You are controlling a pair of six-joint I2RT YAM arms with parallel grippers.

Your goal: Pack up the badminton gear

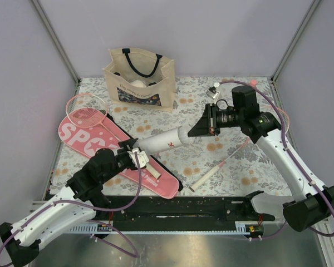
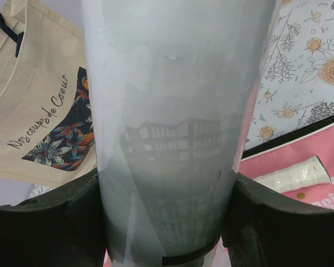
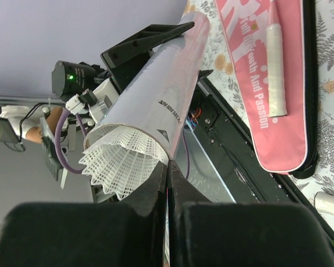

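Observation:
My left gripper (image 1: 134, 151) is shut on the long white tube (image 1: 164, 140), which is lifted and slants up to the right. In the left wrist view the tube (image 2: 172, 111) fills the gap between both fingers (image 2: 50, 222). A white mesh shuttlecock (image 3: 119, 164) sticks halfway out of the tube's open end (image 3: 156, 94). My right gripper (image 3: 168, 164) is shut on the edge of its skirt. The pink SPORT case (image 1: 100, 144) lies flat at the left, with one pink-rimmed racket (image 1: 86, 109) on it. The second racket (image 1: 209, 177) lies right of centre, its head under my right arm.
The beige cloth tote (image 1: 139, 75) stands at the back centre. Small white parts sit on the right arm's wrist. The black base rail (image 1: 183, 208) runs along the near edge. Grey walls close in the floral-cloth table (image 1: 189, 105).

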